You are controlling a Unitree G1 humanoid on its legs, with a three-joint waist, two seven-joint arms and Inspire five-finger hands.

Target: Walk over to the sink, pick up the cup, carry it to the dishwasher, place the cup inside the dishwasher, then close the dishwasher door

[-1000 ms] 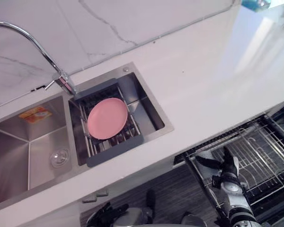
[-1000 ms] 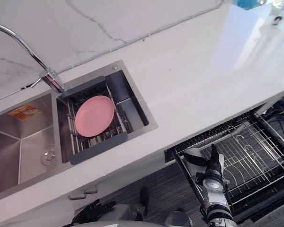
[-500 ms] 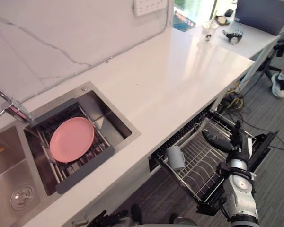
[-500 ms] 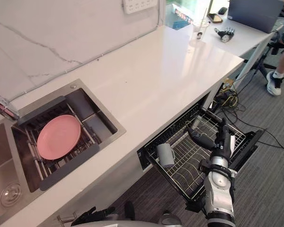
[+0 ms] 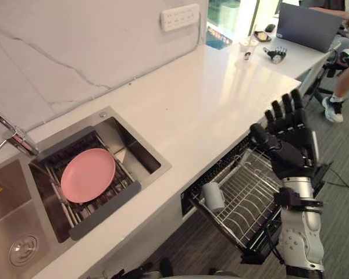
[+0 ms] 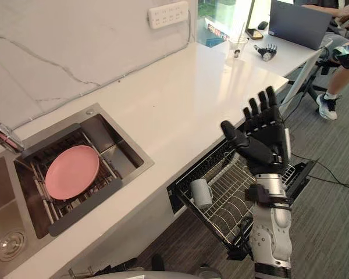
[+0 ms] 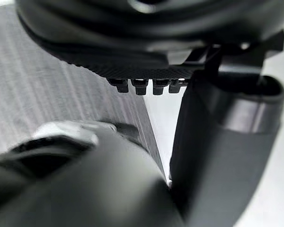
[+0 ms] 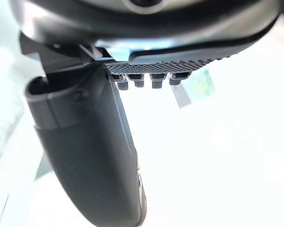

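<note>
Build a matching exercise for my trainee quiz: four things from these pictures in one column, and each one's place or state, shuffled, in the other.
Things
1. cup
2. pink plate
3. right hand
4. socket strip

Places or states
A. on the wall
B. in the pulled-out dishwasher rack
C. held up, fingers straight, holding nothing
D. on the drainer in the sink

Pairs: 1-B, 2-D, 3-C, 4-A

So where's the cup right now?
In the eye views, the grey cup sits in the pulled-out dishwasher rack, at its left corner below the counter edge, left of the right hand.
</note>
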